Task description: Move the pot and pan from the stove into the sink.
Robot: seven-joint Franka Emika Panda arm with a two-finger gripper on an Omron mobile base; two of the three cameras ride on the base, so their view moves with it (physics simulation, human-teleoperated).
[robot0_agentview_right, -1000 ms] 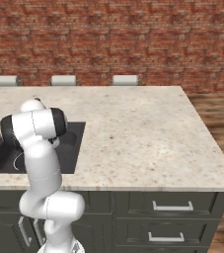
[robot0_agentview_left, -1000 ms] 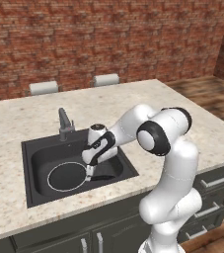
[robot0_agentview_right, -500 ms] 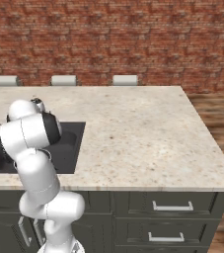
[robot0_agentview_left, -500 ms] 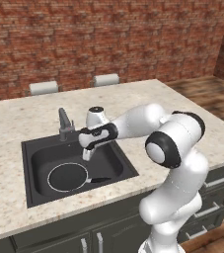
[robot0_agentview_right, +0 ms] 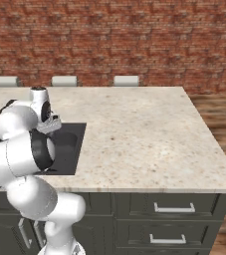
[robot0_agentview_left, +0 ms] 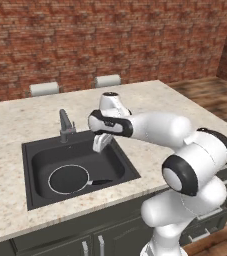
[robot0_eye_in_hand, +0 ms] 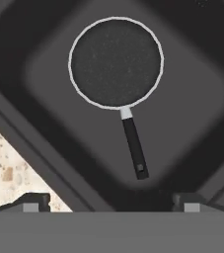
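The pan (robot0_agentview_left: 68,179) lies flat on the floor of the dark sink (robot0_agentview_left: 45,152), its black stick handle (robot0_agentview_left: 101,182) pointing right. The hand view looks straight down on the pan (robot0_eye_in_hand: 116,62) and its handle (robot0_eye_in_hand: 134,148) inside the sink (robot0_eye_in_hand: 195,99). My gripper (robot0_agentview_left: 99,145) hangs open above the basin's right part, well clear of the pan, with nothing between its fingers (robot0_eye_in_hand: 34,201). In the right base view the gripper (robot0_agentview_right: 52,124) sits over the sink (robot0_agentview_right: 70,142), and my arm hides the pan. The pot and the stove are out of view.
A small grey faucet (robot0_agentview_left: 65,126) stands at the sink's back rim, left of my hand. Speckled beige countertop (robot0_agentview_left: 160,107) rings the basin and stretches wide to the right (robot0_agentview_right: 144,129). Chair backs (robot0_agentview_left: 107,80) line the far edge before a brick wall.
My hand has risen from low in the basin, by the pan's handle, to above the rim. The pan stays lying in the sink.
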